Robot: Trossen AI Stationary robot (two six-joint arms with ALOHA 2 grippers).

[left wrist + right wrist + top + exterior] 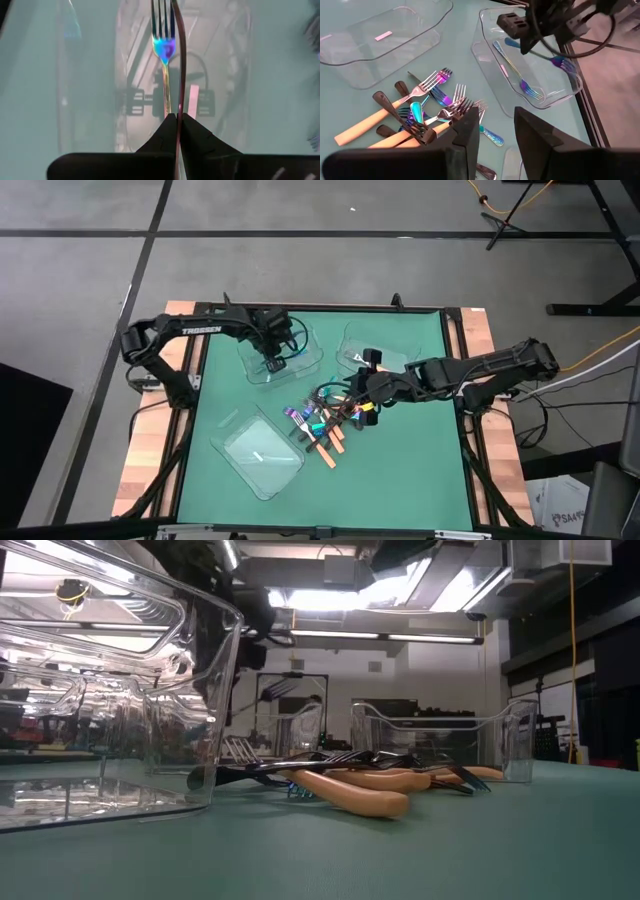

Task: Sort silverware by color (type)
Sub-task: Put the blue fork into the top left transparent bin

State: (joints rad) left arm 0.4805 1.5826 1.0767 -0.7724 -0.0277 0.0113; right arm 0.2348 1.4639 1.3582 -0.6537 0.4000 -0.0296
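Pinching an iridescent fork edge-on, the left tool hangs over the far-left clear tray, where the right wrist view shows another fork lying. Right tool, fingers apart, hovers over the mixed silverware pile mid-counter. TROSSEN is readable on the left arm, I think.

There are 3 clear trays on the green worktop. One iridescent fork lies in the far left tray, and another iridescent fork is held above it. In the pile at least 3 orange-handled forks show; the rest overlap too much to count.
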